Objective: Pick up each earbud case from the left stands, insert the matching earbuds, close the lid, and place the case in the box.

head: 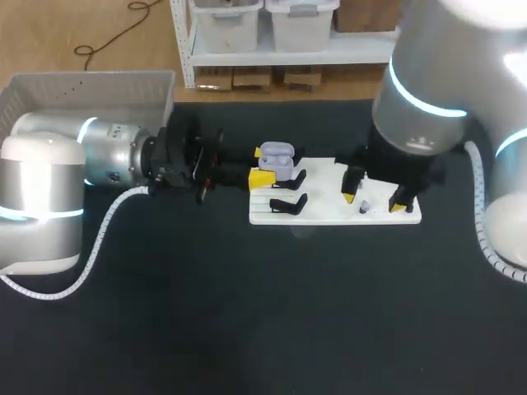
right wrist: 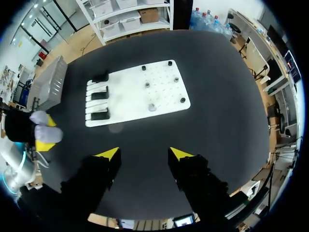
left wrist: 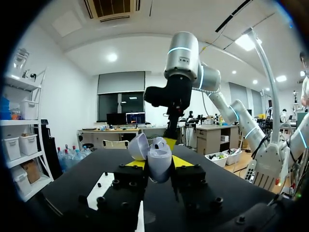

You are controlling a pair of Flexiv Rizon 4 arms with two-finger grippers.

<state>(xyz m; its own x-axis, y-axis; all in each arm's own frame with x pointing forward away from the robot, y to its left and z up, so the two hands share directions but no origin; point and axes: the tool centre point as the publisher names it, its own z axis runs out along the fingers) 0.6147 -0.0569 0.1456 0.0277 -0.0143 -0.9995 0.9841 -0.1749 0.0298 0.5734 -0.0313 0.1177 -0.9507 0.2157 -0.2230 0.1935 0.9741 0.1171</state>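
Your left gripper (head: 263, 164) is clenched on small lavender glossy plastic earbud case (head: 277, 160), lid open, held near left edge of white pegboard (head: 325, 207). Likely light, rigid, slick, with weak hinge: grip body sides, never lid. Left arm level. Your right gripper (head: 377, 196) spread, empty, pointing down over board's right end.

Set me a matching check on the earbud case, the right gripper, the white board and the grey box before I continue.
1 earbud case
2 right gripper
3 white board
4 grey box

A open, empty
B carries black stands
C lid up, in left gripper
D far left, off the board

Pairs: 1-C, 2-A, 3-B, 4-D
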